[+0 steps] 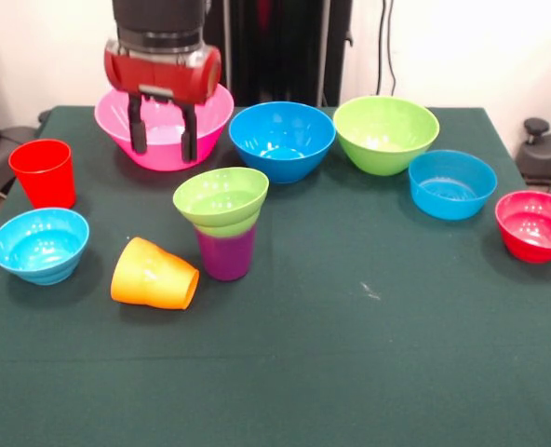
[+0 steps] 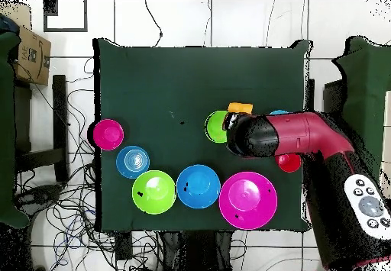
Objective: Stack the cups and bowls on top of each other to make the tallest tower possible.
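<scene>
One small green bowl [image 1: 221, 197] sits on the upright purple cup [image 1: 225, 251]

Green table [image 1: 369, 354] w/ bowls [image 1: 282, 140] & cups [image 1: 44, 172] on it

The table [image 1: 369, 372] wears a dark green cloth; the big bowl [image 1: 210, 116] at eleven o'clock is hot pink; beside it a mid-sized bowl [image 1: 282, 140] is bright blue and another [image 1: 385, 133] lime green; the small bowl [image 1: 452, 183] at two o'clock is blue, the one [image 1: 534, 224] at three o'clock red; the small bowl [image 1: 39, 245] at nine o'clock is light blue; the upright cup [image 1: 44, 172] is red, the tipped cup [image 1: 153, 274] orange; a lime green bowl [image 1: 221, 199] tops a purple cup [image 1: 225, 253]; the gripper [image 1: 163, 135] is black under a red housing.
</scene>
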Controlling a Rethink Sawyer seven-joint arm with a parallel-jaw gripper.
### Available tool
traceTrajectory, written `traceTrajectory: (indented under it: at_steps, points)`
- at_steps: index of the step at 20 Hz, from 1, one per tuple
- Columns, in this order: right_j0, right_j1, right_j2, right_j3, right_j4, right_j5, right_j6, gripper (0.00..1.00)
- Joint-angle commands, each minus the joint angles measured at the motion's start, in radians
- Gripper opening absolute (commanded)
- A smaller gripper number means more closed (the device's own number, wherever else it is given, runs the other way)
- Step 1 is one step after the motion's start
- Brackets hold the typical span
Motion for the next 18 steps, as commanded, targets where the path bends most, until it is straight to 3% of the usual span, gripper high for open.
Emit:
traceTrajectory:
  at_steps: [1, 9, 18]
  points:
    - [0.055, -0.097, 0.047, 0.053, 0.069, 0.17, -0.165, 1.0]
    - [0.175, -0.093, -0.005, 0.028, 0.082, 0.179, -0.02, 1.0]
    - [0.362, -0.067, -0.133, 0.018, 0.084, 0.119, 0.2, 1.0]
